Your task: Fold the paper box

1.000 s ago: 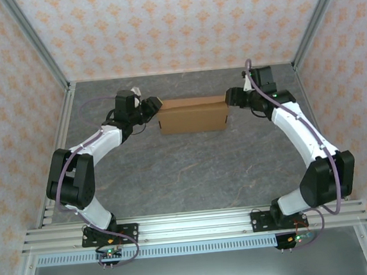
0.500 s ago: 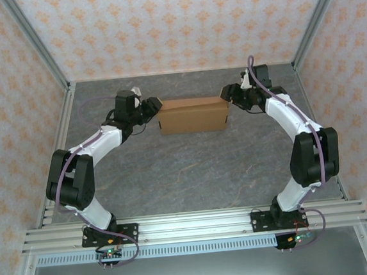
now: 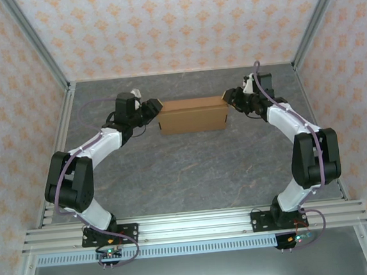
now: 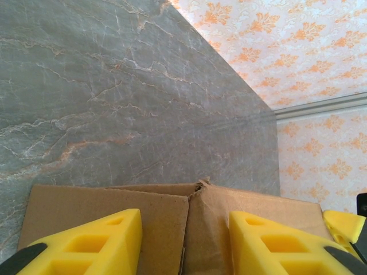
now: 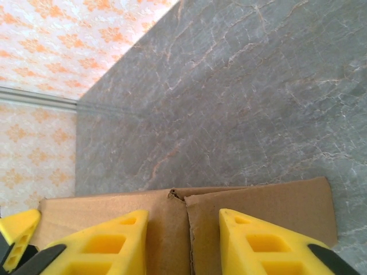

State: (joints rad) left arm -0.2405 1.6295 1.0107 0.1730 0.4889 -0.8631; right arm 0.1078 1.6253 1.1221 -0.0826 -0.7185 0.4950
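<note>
Your box sits by the table's far edge, midway along; you look to be on the end flaps. The left pincer and right pincer stand apart, one at each end. Next, press both flaps in evenly.

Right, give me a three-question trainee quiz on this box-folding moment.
1. True or false: the paper box lies as a flat, unfolded sheet.
2. Where are the left pincer and the right pincer? A: both at one end of the box. B: one at each end of the box. C: both pulled back near the arm bases.
3. Fill in: in the left wrist view, the fingers are ____ in colour.
Key: 1 false, it has a box shape; 2 B; 3 yellow.
</note>
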